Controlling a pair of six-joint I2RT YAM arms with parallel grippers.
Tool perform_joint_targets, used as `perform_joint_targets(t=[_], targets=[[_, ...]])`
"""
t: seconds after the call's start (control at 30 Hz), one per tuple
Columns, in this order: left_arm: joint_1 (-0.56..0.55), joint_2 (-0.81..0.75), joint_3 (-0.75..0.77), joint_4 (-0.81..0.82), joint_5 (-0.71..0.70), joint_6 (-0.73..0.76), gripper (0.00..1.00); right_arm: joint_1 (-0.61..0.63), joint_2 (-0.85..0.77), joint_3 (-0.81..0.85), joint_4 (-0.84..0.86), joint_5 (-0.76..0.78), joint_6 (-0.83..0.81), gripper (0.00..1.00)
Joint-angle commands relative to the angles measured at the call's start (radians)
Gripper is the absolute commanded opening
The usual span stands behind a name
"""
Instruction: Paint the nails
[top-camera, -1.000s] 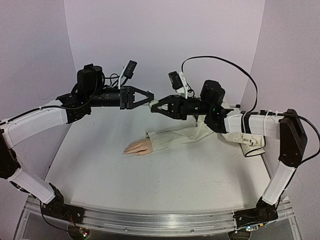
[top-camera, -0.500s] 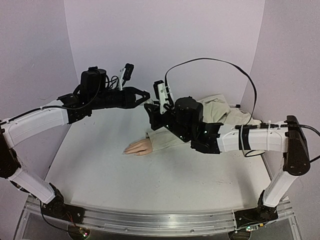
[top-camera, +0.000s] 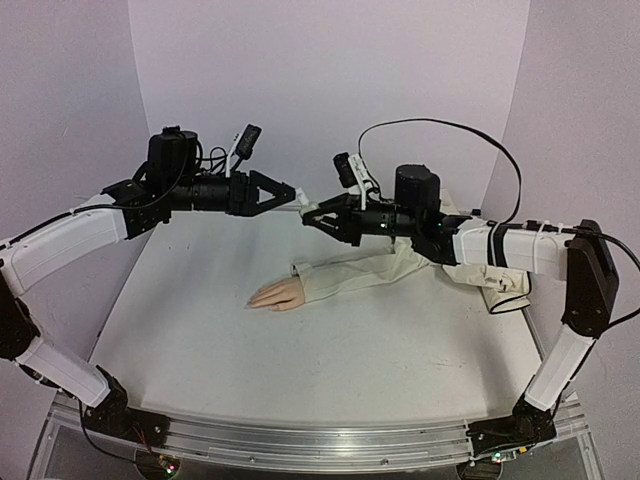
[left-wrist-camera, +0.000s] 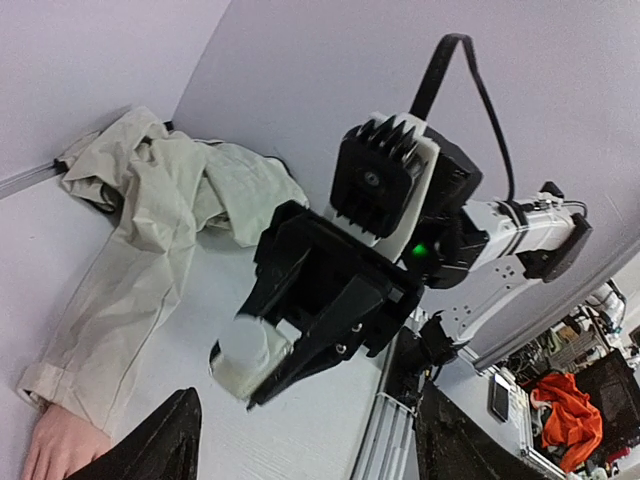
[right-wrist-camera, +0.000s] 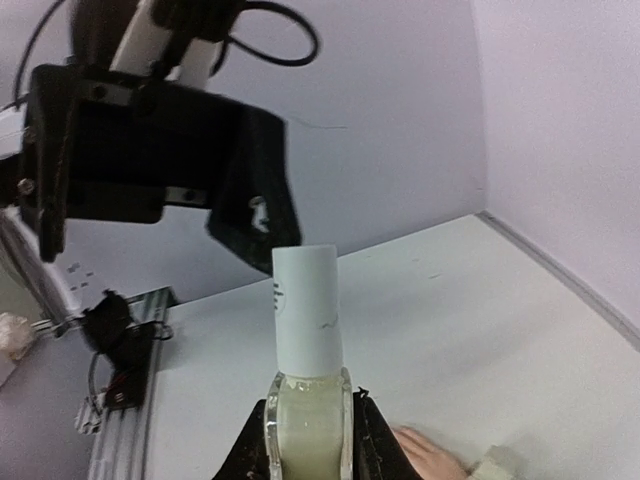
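Observation:
The peach fake hand (top-camera: 277, 295) lies palm down mid-table, poking out of a beige sleeve (top-camera: 360, 272); its nails are too small to make out. It also shows in the left wrist view, hand (left-wrist-camera: 55, 450), and in the right wrist view, hand (right-wrist-camera: 430, 460). High above the table my right gripper (top-camera: 312, 213) is shut on a small glass polish bottle (right-wrist-camera: 305, 410) with a white cap (right-wrist-camera: 307, 310) on it. My left gripper (top-camera: 288, 191) faces it tip to tip, open and empty, just short of the cap (left-wrist-camera: 240, 352); its fingertips (left-wrist-camera: 165, 440) stand wide apart.
The sleeve's loose cloth (top-camera: 478, 262) is bunched at the back right against the wall. A black cable (top-camera: 440, 124) loops above the right arm. An aluminium rail (top-camera: 320, 445) runs along the near edge. Purple walls close the back and sides.
My left gripper has drawn slightly back to the left. The right arm dipped and twisted with the bottle, then came back up level facing the left gripper.

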Motion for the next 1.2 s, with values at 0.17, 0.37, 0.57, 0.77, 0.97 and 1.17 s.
perform_joint_targets(t=[0.17,0.37,0.57,0.77,0.97,1.17], targets=[[-0.026,-0.017,0.037,0.143,0.147,-0.023,0.67,0.005,0.048,0.102,0.129,-0.439,0.16,0.0],[-0.056,-0.006,0.04,0.144,0.15,0.005,0.41,0.004,0.052,0.086,0.196,-0.392,0.206,0.0],[-0.059,-0.018,0.012,0.144,0.097,0.023,0.25,0.004,0.042,0.058,0.226,-0.308,0.218,0.0],[-0.062,-0.016,0.004,0.13,0.006,0.021,0.08,0.005,0.017,0.026,0.271,-0.178,0.228,0.0],[-0.068,0.001,0.048,-0.028,-0.274,-0.037,0.0,0.233,-0.046,0.002,0.088,1.117,-0.07,0.0],[-0.068,0.053,0.134,-0.133,-0.302,-0.049,0.01,0.27,-0.013,0.032,0.128,1.143,-0.189,0.0]])
